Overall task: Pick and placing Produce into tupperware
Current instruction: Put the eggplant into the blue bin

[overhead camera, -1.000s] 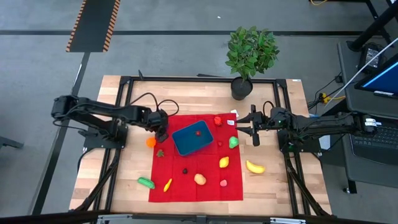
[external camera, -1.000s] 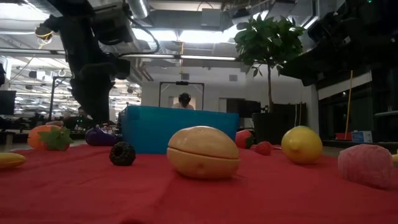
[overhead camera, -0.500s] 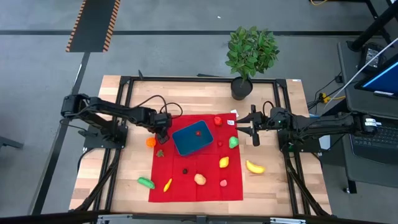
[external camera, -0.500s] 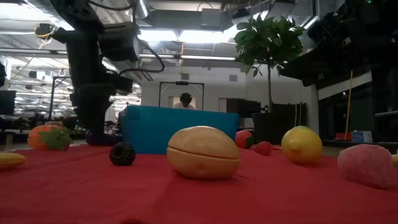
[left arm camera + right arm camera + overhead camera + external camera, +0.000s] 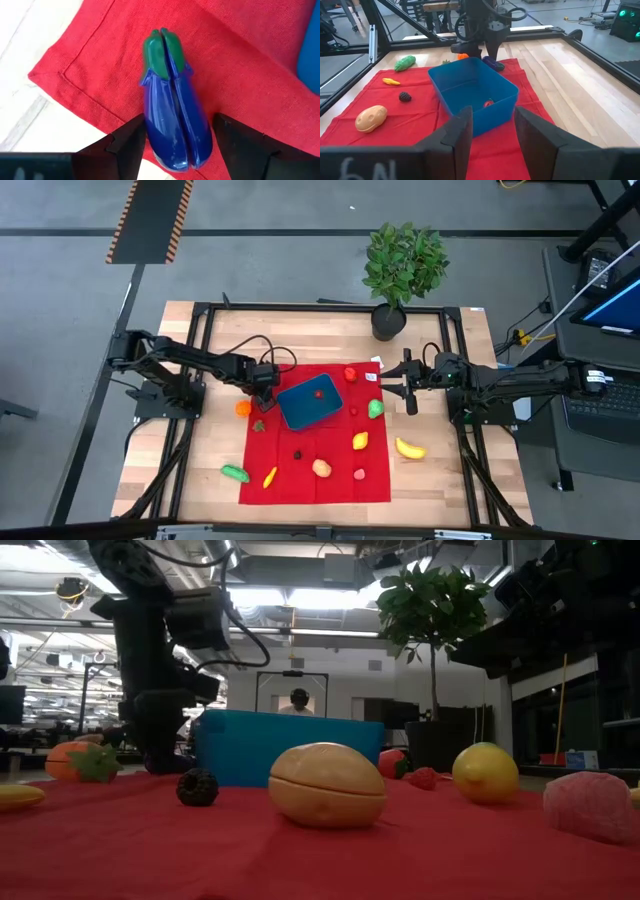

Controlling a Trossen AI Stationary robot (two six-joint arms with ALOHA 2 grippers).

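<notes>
Here, closest to my low camera, a tan potato (image 5: pixel 327 785) sits on the red cloth (image 5: pixel 300 850), with a dark berry (image 5: pixel 197 787) just behind it and a lemon (image 5: pixel 485 772) and a pink fruit (image 5: pixel 594 806) off to the side. Behind those stands the blue tupperware (image 5: pixel 288 747), and from overhead I see 1 small red piece (image 5: pixel 319 393) lying inside it.

My left gripper (image 5: pixel 263 392) is down at the cloth's corner, just beside the tupperware. Its fingers (image 5: pixel 131 146) are spread, 1 on each side of a blue eggplant (image 5: pixel 173 120) with a green cap, which lies flat on the cloth near the hem. I cannot tell whether the pads touch it; it is not gripped or lifted. An orange fruit (image 5: pixel 243 408) rests on the wooden table (image 5: pixel 220 340) just off the cloth there.

My right gripper (image 5: pixel 409 397) hangs above the table on the far side of the tupperware, fingers (image 5: pixel 455 137) parted and empty, near a green piece (image 5: pixel 375 408). A banana (image 5: pixel 409 448) lies on the wood nearby.

At the table's far edge stands a potted plant (image 5: pixel 402 270).
</notes>
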